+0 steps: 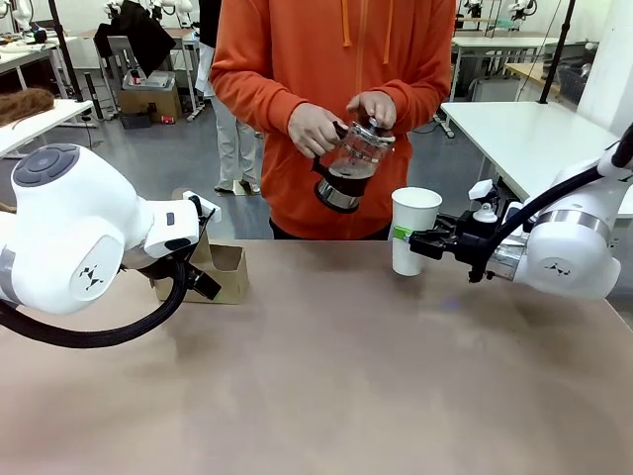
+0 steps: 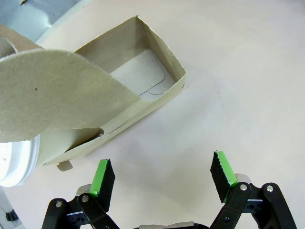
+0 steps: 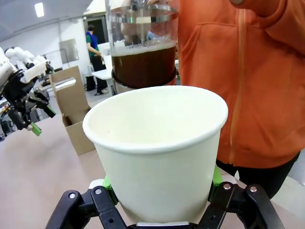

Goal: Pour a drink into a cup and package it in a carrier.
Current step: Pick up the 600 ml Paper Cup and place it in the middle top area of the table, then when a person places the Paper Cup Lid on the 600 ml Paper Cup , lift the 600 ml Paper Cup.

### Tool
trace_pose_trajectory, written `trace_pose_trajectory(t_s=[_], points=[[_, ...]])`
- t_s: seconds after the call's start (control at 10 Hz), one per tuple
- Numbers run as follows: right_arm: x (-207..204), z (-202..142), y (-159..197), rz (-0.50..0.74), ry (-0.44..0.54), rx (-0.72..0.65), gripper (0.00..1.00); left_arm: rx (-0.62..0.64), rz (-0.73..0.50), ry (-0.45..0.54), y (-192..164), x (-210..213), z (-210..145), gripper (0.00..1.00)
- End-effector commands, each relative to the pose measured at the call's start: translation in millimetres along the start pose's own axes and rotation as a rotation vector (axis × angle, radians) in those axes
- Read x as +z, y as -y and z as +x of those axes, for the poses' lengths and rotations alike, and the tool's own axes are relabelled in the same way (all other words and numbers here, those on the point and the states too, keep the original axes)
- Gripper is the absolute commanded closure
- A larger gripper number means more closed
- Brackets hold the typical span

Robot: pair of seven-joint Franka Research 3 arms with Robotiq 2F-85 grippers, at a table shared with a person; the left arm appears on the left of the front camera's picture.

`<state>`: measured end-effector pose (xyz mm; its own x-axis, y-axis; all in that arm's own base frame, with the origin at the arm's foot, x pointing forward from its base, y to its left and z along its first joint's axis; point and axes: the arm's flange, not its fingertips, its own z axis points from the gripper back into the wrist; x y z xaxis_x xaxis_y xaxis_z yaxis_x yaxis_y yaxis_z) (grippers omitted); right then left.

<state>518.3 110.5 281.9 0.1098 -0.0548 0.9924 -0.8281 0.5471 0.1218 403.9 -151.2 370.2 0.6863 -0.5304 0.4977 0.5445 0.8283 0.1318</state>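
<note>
The tall white cup (image 1: 413,230) stands on the table at right, and my right gripper (image 1: 427,240) is shut on it midway up its side. In the right wrist view the cup (image 3: 157,152) looks empty inside. Behind it a person in an orange top holds a glass press pot (image 1: 351,163) with both hands; it holds the amber-brown drink (image 3: 143,64). The brown carrier (image 1: 223,272) sits at left, partly hidden by my left arm. My left gripper (image 2: 163,174) is open just beside its empty pocket (image 2: 138,71), touching nothing.
The tan table (image 1: 326,376) stretches wide between the arms. A white round lidded object (image 2: 14,162) shows at the carrier's left end in the left wrist view. White tables (image 1: 524,129) stand in the room behind.
</note>
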Motion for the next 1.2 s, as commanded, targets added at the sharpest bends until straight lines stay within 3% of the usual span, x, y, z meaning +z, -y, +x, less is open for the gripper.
trace_pose_trajectory(t_s=[0.0, 1.1], points=[[0.2, 1.2, -0.4, -0.001, 0.005, 0.0, 0.2, 0.0, -0.001, 0.001, 0.1, 0.4, 0.0, 0.0], [0.2, 1.2, -0.4, -0.001, 0.005, 0.0, 0.2, 0.0, -0.001, 0.001, 0.1, 0.4, 0.0, 0.0]])
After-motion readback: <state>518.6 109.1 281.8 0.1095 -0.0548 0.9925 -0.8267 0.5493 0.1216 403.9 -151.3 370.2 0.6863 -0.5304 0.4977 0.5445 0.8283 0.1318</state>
